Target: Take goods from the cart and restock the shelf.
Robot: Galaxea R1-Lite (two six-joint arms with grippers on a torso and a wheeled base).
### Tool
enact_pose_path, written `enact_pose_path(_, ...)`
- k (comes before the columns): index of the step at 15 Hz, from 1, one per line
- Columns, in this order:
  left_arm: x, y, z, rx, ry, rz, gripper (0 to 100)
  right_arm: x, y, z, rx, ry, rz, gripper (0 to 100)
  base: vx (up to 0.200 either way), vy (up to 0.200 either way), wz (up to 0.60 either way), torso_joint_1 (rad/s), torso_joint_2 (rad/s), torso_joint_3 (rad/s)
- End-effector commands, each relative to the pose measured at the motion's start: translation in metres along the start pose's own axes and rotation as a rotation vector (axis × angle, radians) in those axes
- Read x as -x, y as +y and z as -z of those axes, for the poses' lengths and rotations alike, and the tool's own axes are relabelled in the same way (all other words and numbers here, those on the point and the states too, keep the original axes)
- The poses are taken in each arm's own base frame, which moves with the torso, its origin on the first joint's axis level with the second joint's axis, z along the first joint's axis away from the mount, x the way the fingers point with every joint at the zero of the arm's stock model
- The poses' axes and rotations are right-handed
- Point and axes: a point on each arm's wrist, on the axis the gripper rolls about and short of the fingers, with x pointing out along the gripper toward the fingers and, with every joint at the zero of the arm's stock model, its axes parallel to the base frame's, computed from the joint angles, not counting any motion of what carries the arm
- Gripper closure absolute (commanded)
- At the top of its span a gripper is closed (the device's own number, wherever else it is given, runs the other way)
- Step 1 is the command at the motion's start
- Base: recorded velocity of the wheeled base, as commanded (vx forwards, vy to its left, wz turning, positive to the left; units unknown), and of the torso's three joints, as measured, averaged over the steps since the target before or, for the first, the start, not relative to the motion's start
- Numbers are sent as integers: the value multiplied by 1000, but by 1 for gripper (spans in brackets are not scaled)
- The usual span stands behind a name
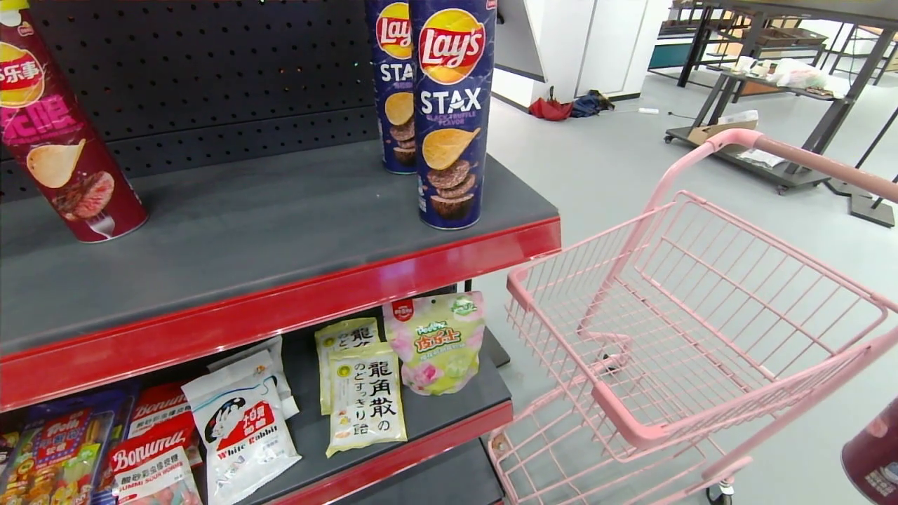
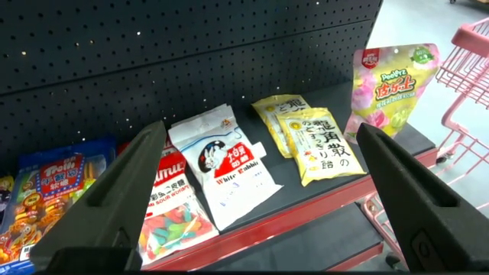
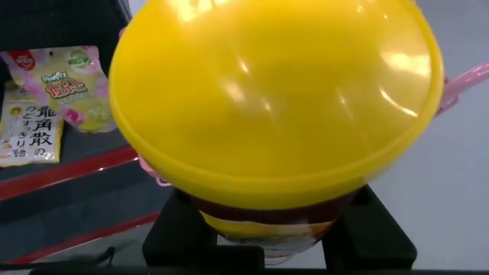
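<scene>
The left claw [image 2: 261, 131] hangs with its fingers spread wide and nothing between them. It faces the lower shelf [image 2: 294, 197] and its row of snack bags [image 2: 225, 164].

On the top shelf [image 1: 280, 231], a red can [image 1: 63, 140] stands at nine o'clock in the head view. Two blue cans [image 1: 449, 112] stand upright at twelve. The grey board between them is the likely landing spot.

The pink cart [image 1: 621, 417] sits at three to four o'clock, just beside the shelf end. At five o'clock, in the very corner, is the dark red can [image 1: 873, 456]. The right claw [image 3: 267, 229] is clamped on its body below the yellow lid [image 3: 275, 99]. The can's long axis points straight at the wrist camera, so it looks to be carried upright.

From this can the gap lies at about ten o'clock, up and across, with the cart's near rim between. The right arm has the job. The left is nearer the shelf but sits low.
</scene>
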Motion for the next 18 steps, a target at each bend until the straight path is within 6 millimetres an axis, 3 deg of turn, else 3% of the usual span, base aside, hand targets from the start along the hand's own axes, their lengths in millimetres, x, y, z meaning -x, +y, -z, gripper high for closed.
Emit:
enact_pose_path(1, 0, 0, 0, 0, 0, -1, 0, 9, 0, 4, -4, -35, 6, 100, 0, 0, 0, 0, 0, 0)
enact_pose_path(7, 0, 0, 0, 0, 0, -1, 0, 9, 0, 5, -4, -31, 8, 100, 0, 0, 0, 20, -72, -50)
enact_pose_path(18, 0, 0, 0, 0, 0, -1, 0, 0, 0, 3, 0, 3, 0, 100, 0, 0, 0, 179, -530, -352)
